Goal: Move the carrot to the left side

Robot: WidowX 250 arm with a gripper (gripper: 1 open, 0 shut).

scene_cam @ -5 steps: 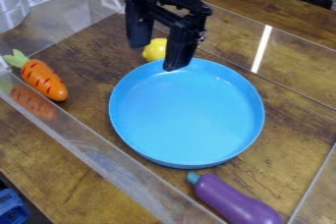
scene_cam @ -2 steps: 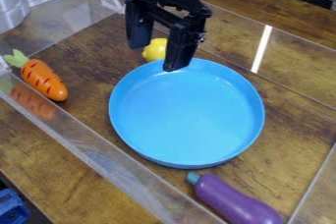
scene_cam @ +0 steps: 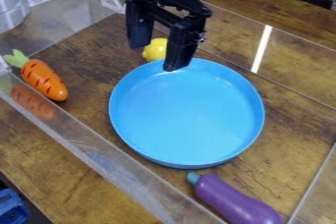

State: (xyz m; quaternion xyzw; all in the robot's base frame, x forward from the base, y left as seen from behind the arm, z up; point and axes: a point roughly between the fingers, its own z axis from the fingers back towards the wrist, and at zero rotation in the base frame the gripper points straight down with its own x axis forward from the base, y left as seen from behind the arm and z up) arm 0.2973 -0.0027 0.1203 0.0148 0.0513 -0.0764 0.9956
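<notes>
The carrot (scene_cam: 41, 79) is small and orange with a green leafy top. It lies on the wooden table at the far left, beside the clear wall. My gripper (scene_cam: 160, 53) hangs over the far rim of the blue plate (scene_cam: 187, 112), well to the right of the carrot. Its two black fingers (scene_cam: 183, 49) stand apart and hold nothing. A small yellow round fruit (scene_cam: 156, 49) sits just behind the fingers, partly hidden by them.
A purple eggplant (scene_cam: 237, 201) lies at the front right, just off the plate. Clear plastic walls (scene_cam: 79, 144) fence the table on the left and front. Bare wood shows between the carrot and the plate.
</notes>
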